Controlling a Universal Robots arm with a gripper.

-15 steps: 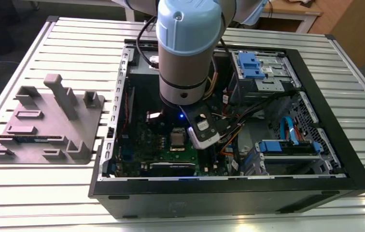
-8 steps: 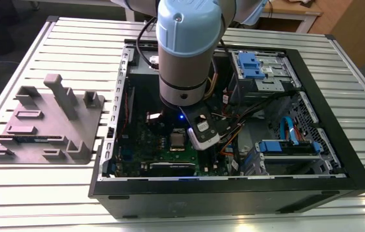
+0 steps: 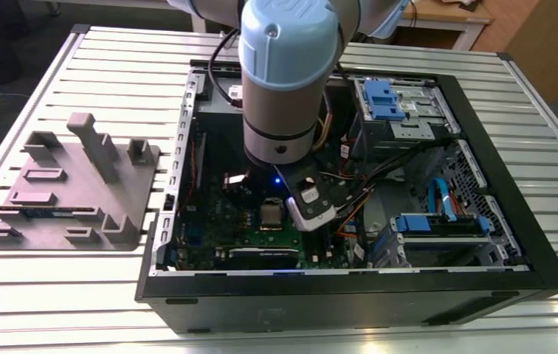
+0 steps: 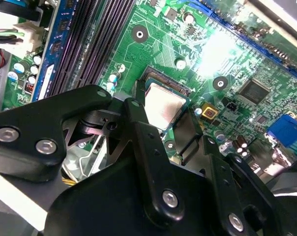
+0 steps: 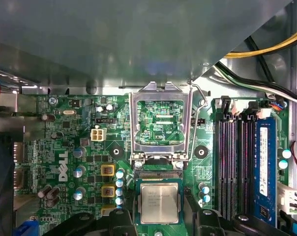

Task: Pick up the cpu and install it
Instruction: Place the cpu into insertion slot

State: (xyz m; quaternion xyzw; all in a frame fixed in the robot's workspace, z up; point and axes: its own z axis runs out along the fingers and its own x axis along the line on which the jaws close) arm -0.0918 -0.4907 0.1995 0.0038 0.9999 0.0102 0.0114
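Low inside the computer case point(image 3: 358, 284), the gripper point(image 4: 164, 118) is straddling the cpu point(image 5: 159, 201), with the chip lying right between its two sides. It is clamping the chip. The cpu is being held flat just above the socket point(image 5: 158, 175) on the motherboard point(image 5: 65, 142), with its silvery top facing up. I am judging the seating step to be in hand but not yet done. The chip is looking level over its bed, while the metal frame point(image 5: 133, 123) is standing swung open just beyond the socket with its wire lever point(image 5: 201, 105) lifted beside it, so the chip is not yet locked down. Whatever move follows is calling for a straight, level path, since sideways drag would be risking the contacts under the chip. Room is running tight: small capacitors point(image 5: 120, 187) are crowding one side of the socket, the long memory slots point(image 5: 232, 157) are running along the other, and the open frame is blocking a third. Farther out, the arm point(image 3: 284, 74) is reaching down through the open side of the case, with loose cables point(image 3: 397, 166) hanging near it on the exterior view's right. A grey parts tray point(image 3: 72, 184) is sitting well apart on the table point(image 3: 63, 310), on the exterior view's left.
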